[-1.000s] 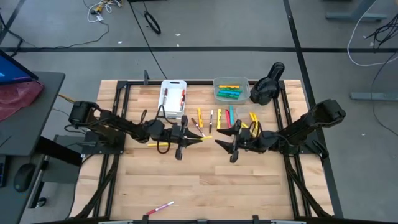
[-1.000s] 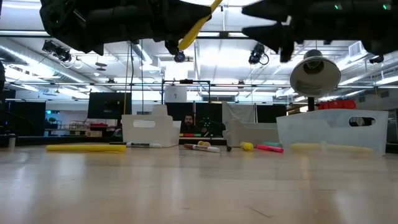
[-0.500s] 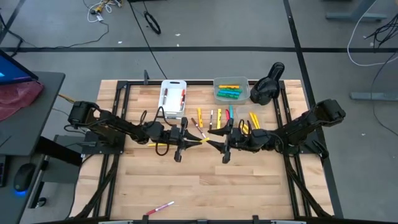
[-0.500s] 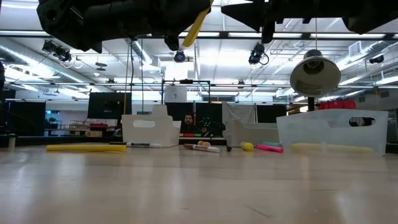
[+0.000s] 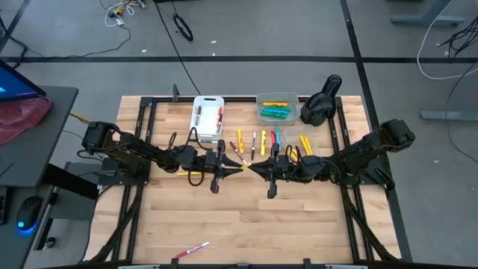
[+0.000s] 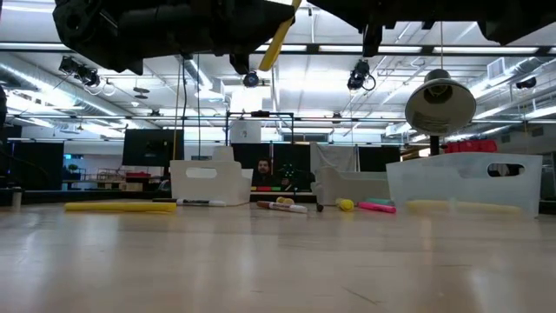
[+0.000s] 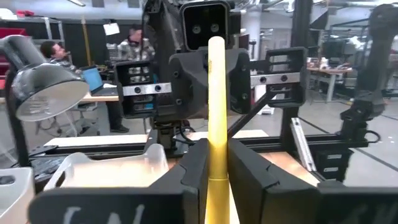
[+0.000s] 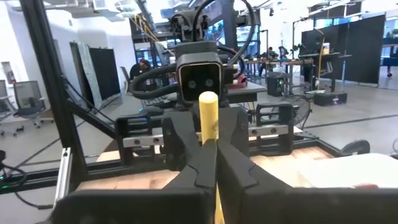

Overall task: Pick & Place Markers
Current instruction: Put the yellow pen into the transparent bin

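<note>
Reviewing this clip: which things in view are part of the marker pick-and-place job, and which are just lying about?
Job:
- yellow marker held in both grippers, left, right
- loose coloured markers on the table
- white bin
- clear bin with green markers

Lying about:
- black desk lamp
- pink-white marker near table edge

The near half of the wooden table (image 5: 246, 224) lies open; loose markers (image 5: 258, 142), white bin (image 5: 208, 118) and grey bin (image 5: 278, 108) crowd the far half.

wooden table (image 5: 246, 217), scattered markers (image 5: 254, 140), bins (image 5: 208, 117)
</note>
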Robot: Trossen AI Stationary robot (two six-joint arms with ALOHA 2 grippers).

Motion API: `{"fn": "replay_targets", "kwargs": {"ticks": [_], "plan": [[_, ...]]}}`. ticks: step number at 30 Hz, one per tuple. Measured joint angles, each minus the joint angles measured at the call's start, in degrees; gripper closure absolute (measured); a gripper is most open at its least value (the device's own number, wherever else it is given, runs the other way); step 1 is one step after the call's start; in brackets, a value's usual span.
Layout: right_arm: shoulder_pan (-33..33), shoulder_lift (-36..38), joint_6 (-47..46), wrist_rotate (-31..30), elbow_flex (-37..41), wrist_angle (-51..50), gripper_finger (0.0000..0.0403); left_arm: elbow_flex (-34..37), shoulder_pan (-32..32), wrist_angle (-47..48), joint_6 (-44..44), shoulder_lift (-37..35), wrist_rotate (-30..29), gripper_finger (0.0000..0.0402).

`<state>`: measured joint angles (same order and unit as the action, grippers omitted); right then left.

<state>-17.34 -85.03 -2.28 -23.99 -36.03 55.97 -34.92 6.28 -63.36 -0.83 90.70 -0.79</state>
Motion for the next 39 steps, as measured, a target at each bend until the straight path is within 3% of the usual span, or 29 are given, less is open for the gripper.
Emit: {"fn": "replay_targets", "kwargs": {"ticks": [9,18,21,26,29,33,36,39], "plan": [[0.0,0.0,-0.5,-0.3,0.0,-1.1,0.0397,0.0,-0.1,3.7,0.1,0.1,-2.1,0.0300],[0.0,0.0,-6.2,-0.5,0.0,-13.5,0.0394,0.0,-0.1,16.6,0.5,0.1,-2.2,0.0388],[-0.5,0.0,-10.5,-0.5,0.0,-19.2,0.0380,0.0,-0.1,24.6,1.5,0.1,-1.6,0.0389],[-1.7,0.0,-13.4,-0.4,0.0,-22.3,0.0359,0.5,0.4,33.5,1.2,2.9,-0.6,0.0322],[-2.3,0.0,-13.3,-0.4,0.0,-22.1,0.0350,0.5,0.9,33.3,-0.8,6.9,2.2,0.0266],[-2.6,0.0,-13.3,-0.4,0.0,-21.7,0.0343,0.5,1.8,32.1,-2.3,12.4,0.5,0.0211],[-2.6,0.0,-13.2,-0.4,0.0,-21.8,0.0342,0.4,2.4,28.5,-3.0,15.3,-1.5,0.0197],[-2.6,0.0,-13.2,-0.4,0.0,-22.1,0.0342,0.3,3.0,28.6,-3.9,16.5,-4.8,0.0209]]}}
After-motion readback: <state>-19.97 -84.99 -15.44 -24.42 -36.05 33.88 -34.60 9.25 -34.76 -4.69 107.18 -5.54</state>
